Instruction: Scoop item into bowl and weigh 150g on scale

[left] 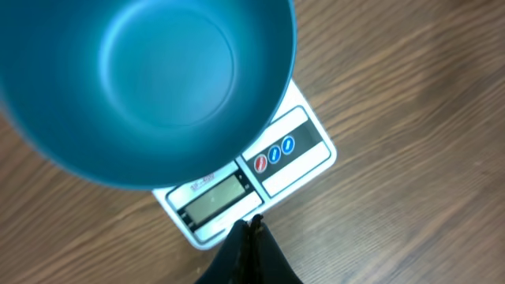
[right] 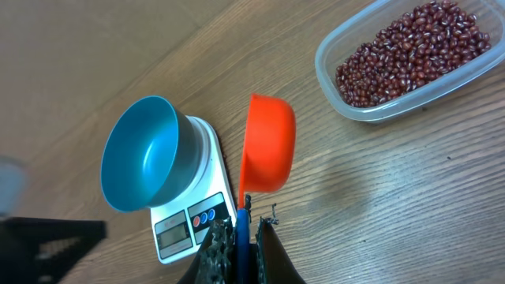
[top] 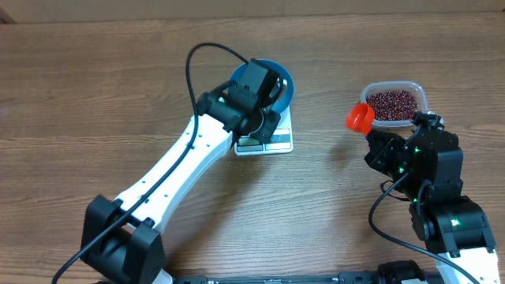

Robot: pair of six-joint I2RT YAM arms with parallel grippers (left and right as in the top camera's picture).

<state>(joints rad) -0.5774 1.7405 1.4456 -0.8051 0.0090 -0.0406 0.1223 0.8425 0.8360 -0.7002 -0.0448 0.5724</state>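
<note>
Tiny, glossy beans (right: 410, 51), loose and likely to roll, lie in the tub (right: 327, 79) toward the table's (top: 95, 79) far right, best dug out with the scoop (right: 268, 154) the right gripper (right: 251, 233) clamps by its handle, while the left gripper (left: 251, 229), closed on nothing, hovers at the front edge of the scale (left: 292, 150) carrying the bowl (left: 158, 79).

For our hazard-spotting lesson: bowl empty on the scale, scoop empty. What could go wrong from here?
The shut left gripper sits at the scale's front edge; touching it could skew the reading. It also overhangs the bowl, in the scoop's way. The right gripper holds the scoop by its handle; beans could spill in transit.
</note>
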